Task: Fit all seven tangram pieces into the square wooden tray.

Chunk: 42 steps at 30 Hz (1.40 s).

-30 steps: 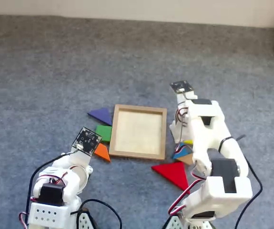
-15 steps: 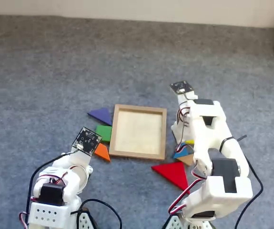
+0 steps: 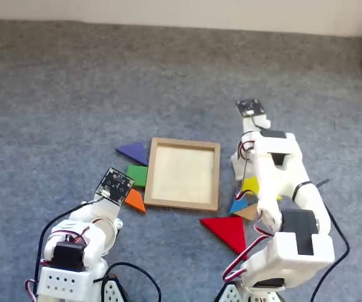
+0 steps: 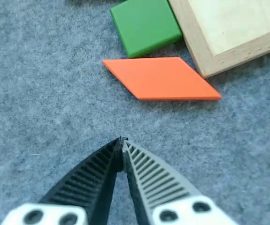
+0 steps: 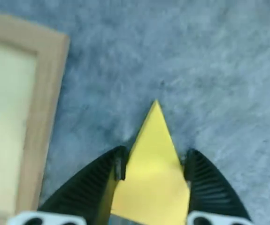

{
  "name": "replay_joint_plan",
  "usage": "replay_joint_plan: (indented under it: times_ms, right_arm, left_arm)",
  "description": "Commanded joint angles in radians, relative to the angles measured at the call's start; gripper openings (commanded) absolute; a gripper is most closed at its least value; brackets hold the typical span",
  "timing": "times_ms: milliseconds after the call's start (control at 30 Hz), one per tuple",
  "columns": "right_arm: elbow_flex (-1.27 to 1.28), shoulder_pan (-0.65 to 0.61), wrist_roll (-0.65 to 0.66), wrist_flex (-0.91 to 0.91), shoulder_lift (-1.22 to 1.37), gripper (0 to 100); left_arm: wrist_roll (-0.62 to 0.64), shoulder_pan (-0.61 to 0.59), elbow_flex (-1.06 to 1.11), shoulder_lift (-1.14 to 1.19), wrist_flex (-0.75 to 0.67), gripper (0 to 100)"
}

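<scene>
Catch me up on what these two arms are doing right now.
The right hand grips the yellow triangle beside the square wooden tray, which holds no pieces yet. The left hand is shut and empty above the carpet, near the orange parallelogram and green square. The purple triangle, red triangle and blue piece lie outside the tray.

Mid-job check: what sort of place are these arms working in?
Likely an indoor carpeted surface, maybe a floor: grey carpet under the wooden tray and red triangle, pale wall base behind.
</scene>
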Motion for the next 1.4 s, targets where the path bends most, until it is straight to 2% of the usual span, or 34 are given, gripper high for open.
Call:
replay_joint_plan:
  times_ms: [0,200,467,733,900,1033,1100,1267,1367]
  right_arm:
    - [-0.045,0.031,-0.049,-0.064,-0.001,17.8]
    - [-0.047,0.074,-0.107,-0.124,-0.001,17.4]
    - [-0.047,0.176,-0.252,-0.240,-0.001,17.4]
    - [-0.045,0.194,-0.264,-0.234,-0.050,17.7]
    - [-0.047,0.170,-0.264,-0.068,-0.188,17.8]
    - [-0.041,0.088,-0.262,0.033,-0.265,18.5]
    - [-0.039,0.044,-0.262,0.064,-0.282,23.8]
    - [-0.022,-0.010,-0.272,0.105,-0.280,47.0]
    - [0.030,-0.035,-0.272,0.096,-0.280,47.8]
  left_arm:
    - [-0.008,-0.005,0.019,-0.027,0.003,0]
    - [-0.008,-0.005,0.019,-0.027,0.003,0]
    - [-0.008,-0.005,0.019,-0.027,0.003,0]
    - [-0.008,-0.005,0.019,-0.027,0.003,0]
    - [-0.008,-0.005,0.019,-0.027,0.003,0]
    - [-0.008,-0.005,0.019,-0.027,0.003,0]
    - [-0.008,-0.005,0.019,-0.027,0.003,0]
    - [-0.008,-0.005,0.019,-0.027,0.003,0]
    - [-0.008,-0.005,0.019,-0.027,0.003,0]
